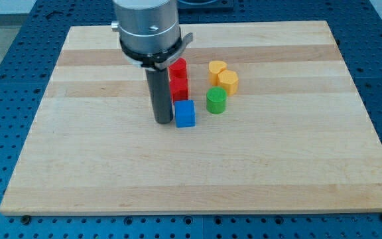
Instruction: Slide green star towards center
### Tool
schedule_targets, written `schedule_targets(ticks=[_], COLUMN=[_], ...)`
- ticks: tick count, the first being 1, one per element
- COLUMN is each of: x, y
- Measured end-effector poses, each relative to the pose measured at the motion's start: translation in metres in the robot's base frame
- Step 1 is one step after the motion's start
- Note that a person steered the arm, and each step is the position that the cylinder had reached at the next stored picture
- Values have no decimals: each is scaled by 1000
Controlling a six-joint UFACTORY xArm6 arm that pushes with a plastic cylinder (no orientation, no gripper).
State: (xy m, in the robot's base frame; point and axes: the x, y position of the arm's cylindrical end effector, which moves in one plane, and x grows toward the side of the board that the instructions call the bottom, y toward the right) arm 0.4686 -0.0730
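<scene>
My tip (163, 122) rests on the wooden board (98, 172), just left of a blue cube (185, 113) and close to touching it. A green block (216, 100), which looks like a round cylinder, stands to the right of the blue cube, about 80 px right of my tip. No green star shape can be made out. The rod and arm body hide the board behind them at the view's upper middle.
Two red blocks (178, 67) (179, 88) stand in a column just right of the rod, above the blue cube. Two yellow blocks (217, 68) (228, 81) sit touching each other, above the green block. Blue perforated table surrounds the board.
</scene>
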Motion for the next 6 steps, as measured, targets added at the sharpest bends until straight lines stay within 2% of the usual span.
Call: schedule_targets(ticks=[1, 2, 3, 4, 6], x=[28, 25, -25, -85, -219], y=[-21, -86, -149, -183, -182])
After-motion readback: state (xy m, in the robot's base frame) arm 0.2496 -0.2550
